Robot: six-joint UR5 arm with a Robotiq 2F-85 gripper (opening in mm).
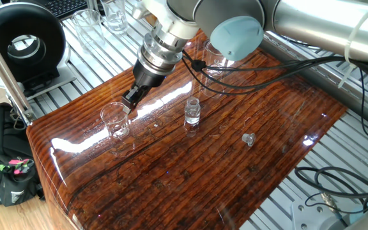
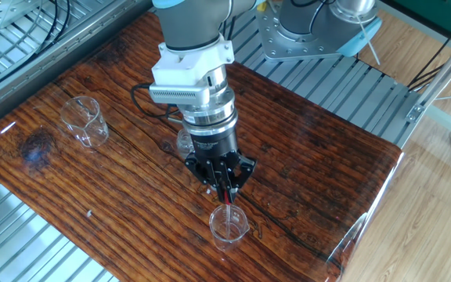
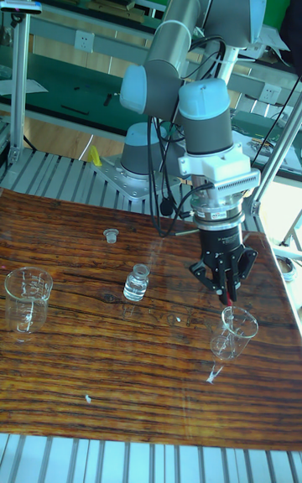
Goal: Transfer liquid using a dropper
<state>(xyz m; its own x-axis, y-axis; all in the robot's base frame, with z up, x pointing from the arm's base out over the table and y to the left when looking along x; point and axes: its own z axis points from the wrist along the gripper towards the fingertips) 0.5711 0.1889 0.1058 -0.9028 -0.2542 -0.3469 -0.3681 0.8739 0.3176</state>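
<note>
My gripper [image 2: 226, 186] hangs pointing down over a small clear beaker [image 2: 229, 224] near the table's front edge, shut on the dropper's red bulb [image 2: 228, 191]. The dropper's thin clear tube runs down into the beaker's mouth. The tall fixed view shows the same: the gripper [image 3: 225, 280], the dropper's red bulb [image 3: 228, 288], the beaker [image 3: 238, 329] just below. In one fixed view the gripper [image 1: 130, 102] sits at the beaker's [image 1: 115, 119] rim and the dropper is hidden. An open glass vial [image 1: 192, 112] stands beside it. The liquid is too clear to make out.
The vial's small cap [image 1: 248, 138] lies loose on the wooden table [image 1: 190, 172]. A second, larger beaker [image 2: 83, 120] stands at the far side of the table [image 3: 27, 298]. Metal slat surfaces surround the table; more glassware [image 1: 115, 16] stands beyond it.
</note>
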